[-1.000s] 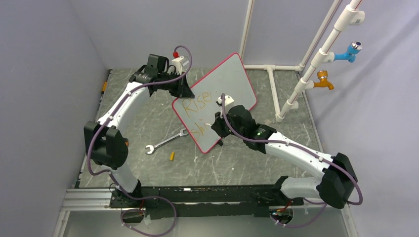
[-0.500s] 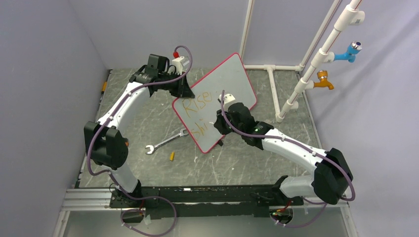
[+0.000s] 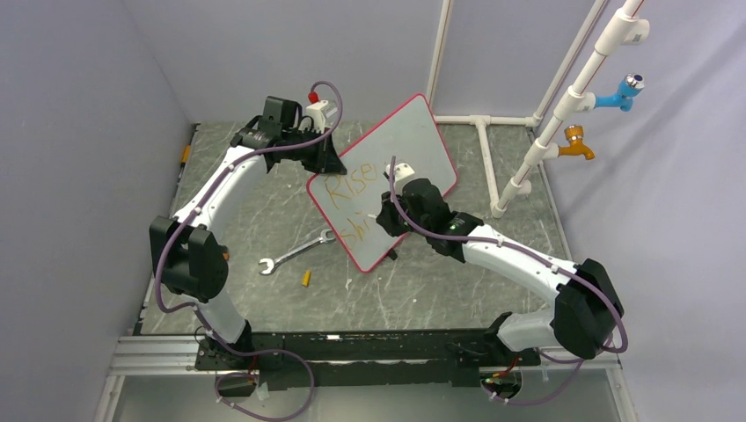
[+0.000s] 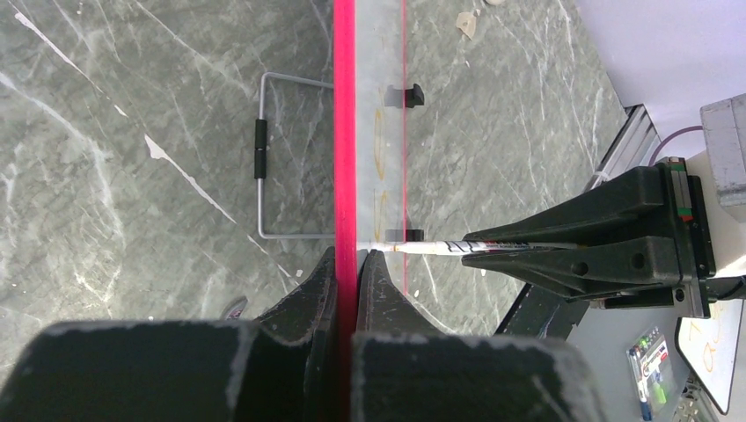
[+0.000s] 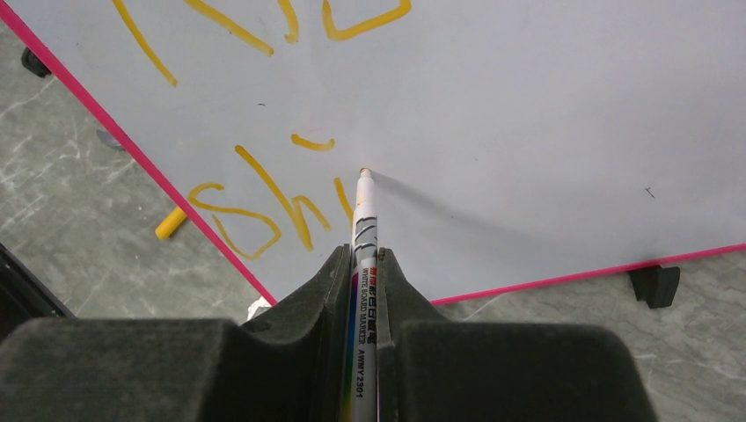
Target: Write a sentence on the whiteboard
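Change: right hand (image 3: pixel 383 220) has gone a little up and to the left along the board (image 3: pixel 413 132) since one second ago; the left arm has not moved.
Right hand: fingers closed tight on a marker (image 5: pixel 364 220). Its tip meets the board just right of the last orange stroke.
Left hand (image 4: pixel 346 259): closed on the red rim at the left edge of the board.
Board: stands tilted on the table (image 3: pixel 422 290), near the middle, between the two hands.
Sentence (image 5: pixel 273 198): orange, in two rows. The top row reads "Rise", the lower one reads "Shi".
Table: a wrench (image 3: pixel 299 251) lies just beside the lower corner of the board, and a small orange cap (image 3: pixel 306 279) lies near the wrench.
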Tool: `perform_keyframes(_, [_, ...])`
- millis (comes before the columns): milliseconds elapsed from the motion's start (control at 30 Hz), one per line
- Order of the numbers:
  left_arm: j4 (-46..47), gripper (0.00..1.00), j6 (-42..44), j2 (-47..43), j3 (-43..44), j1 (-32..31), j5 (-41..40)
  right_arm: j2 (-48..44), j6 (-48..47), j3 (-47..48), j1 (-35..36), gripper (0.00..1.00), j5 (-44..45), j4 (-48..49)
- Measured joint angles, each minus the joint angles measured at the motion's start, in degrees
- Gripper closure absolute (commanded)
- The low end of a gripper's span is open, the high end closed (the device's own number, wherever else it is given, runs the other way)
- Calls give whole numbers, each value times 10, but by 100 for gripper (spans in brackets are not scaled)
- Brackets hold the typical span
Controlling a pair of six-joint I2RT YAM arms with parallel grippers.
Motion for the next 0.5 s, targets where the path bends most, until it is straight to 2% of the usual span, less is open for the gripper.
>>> perform_keyframes(500, [0, 100, 0, 0, 0, 0, -3, -5, 10, -16, -1, 100, 0, 13])
